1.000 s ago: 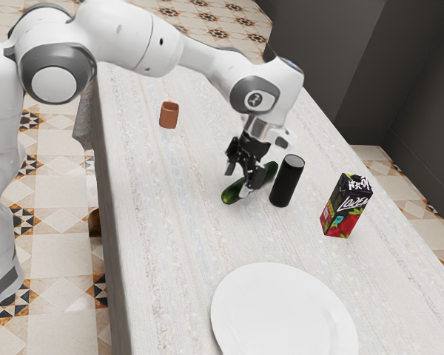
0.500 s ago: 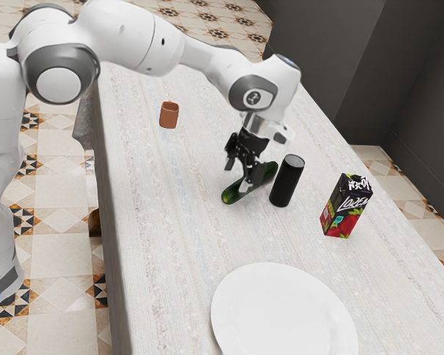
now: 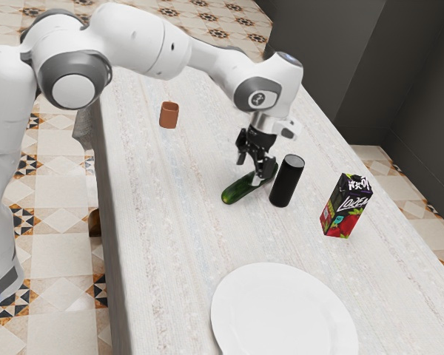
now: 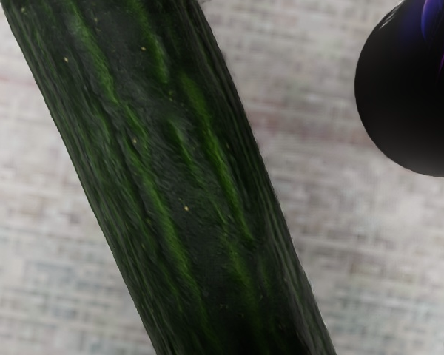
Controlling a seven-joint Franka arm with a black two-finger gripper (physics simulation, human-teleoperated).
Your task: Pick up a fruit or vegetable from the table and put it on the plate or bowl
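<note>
Reaching in from the exterior view's upper left, with the gripper (image 3: pixel 262 172) brought down onto the end of the cucumber (image 3: pixel 238 190) that points toward the black cylinder (image 3: pixel 286 180). Cannot tell, seen from the side, whether clamped on the cucumber or merely set around it. Leaves the cucumber lying flat on the pale table (image 3: pixel 170 244), slanted, its free end toward the exterior view's left and its other end just beside the cylinder's foot. Looks straight down, in the wrist view, on the cucumber (image 4: pixel 177 185) close under the hand: dark green skin with lighter green streaks and a few pale specks, crossing the table (image 4: pixel 340 244), with the cylinder (image 4: pixel 411 96) near it but apart and a purple gleam at its edge. Puts the white plate (image 3: pixel 284 310) well apart from the cucumber, at the table's near edge. Reading the dark carton (image 3: pixel 345 205), upright to the exterior view's right of the cylinder: slanted white lettering beginning "LO", the rest unreadable, above a red and green picture. Includes a small brown cup (image 3: pixel 169 115) far up the table.
</note>
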